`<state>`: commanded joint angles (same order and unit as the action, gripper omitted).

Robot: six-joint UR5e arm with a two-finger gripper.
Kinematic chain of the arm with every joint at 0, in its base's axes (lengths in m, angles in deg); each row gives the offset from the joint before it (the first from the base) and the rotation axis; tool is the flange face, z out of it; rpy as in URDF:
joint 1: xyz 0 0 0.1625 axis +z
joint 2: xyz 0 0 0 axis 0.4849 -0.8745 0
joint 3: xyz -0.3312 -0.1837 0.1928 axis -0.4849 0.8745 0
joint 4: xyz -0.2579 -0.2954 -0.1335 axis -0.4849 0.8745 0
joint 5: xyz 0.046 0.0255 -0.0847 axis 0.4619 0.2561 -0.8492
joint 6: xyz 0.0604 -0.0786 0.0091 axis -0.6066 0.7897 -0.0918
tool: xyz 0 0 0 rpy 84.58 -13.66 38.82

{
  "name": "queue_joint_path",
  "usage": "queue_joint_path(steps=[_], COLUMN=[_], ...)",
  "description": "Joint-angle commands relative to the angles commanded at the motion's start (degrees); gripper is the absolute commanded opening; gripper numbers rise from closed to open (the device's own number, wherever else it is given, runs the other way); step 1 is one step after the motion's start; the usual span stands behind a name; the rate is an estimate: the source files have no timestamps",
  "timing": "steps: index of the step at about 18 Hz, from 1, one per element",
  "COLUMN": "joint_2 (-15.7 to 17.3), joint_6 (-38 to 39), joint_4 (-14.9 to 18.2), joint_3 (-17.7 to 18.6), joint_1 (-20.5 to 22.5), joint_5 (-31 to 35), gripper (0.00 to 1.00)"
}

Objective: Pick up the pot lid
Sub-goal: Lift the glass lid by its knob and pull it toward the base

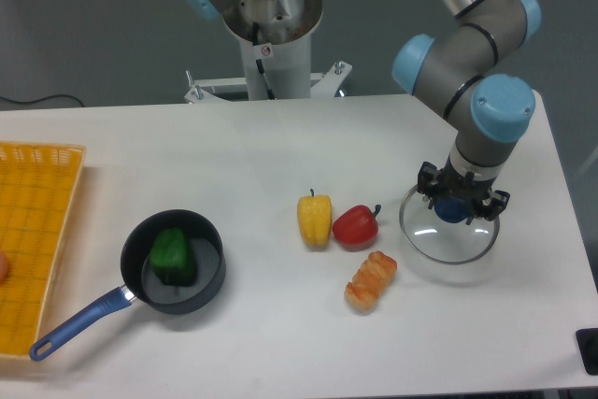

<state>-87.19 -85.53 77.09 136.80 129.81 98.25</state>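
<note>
"Gripper (458, 192) pointing straight down over the pot lid (448, 244), and the fingers are clamped on its blue knob (452, 210)!"

"And the lid itself?"

"Right beneath the fingertips, clear disc spread out around that knob. Red pepper (356, 229) sits near the fingers, yellow pepper (314, 220) beyond it, both lying on the table (252, 343)."

"What about that lumpy orange-brown piece (371, 282)?"

"Nearer the camera than the fingers, close to the red pepper. Well apart from the fingers, the black pan (207, 293) holds something green (173, 256), its blue handle (79, 324) pointing away from them, and farthest off, the yellow crate (37, 217)"
</note>
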Motion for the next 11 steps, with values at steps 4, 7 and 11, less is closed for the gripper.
queue_joint_path(steps=[4, 7, 11], joint_2=[2.5, 3.8, 4.7], joint_6=[0.0, 0.0, 0.6], joint_4=[3.0, 4.7, 7.4], joint_3=[0.0, 0.0, 0.0], joint_1=[-0.1, -0.9, -2.3], joint_5=[-1.1, -1.3, -1.3], gripper=[0.60, 0.60, 0.60])
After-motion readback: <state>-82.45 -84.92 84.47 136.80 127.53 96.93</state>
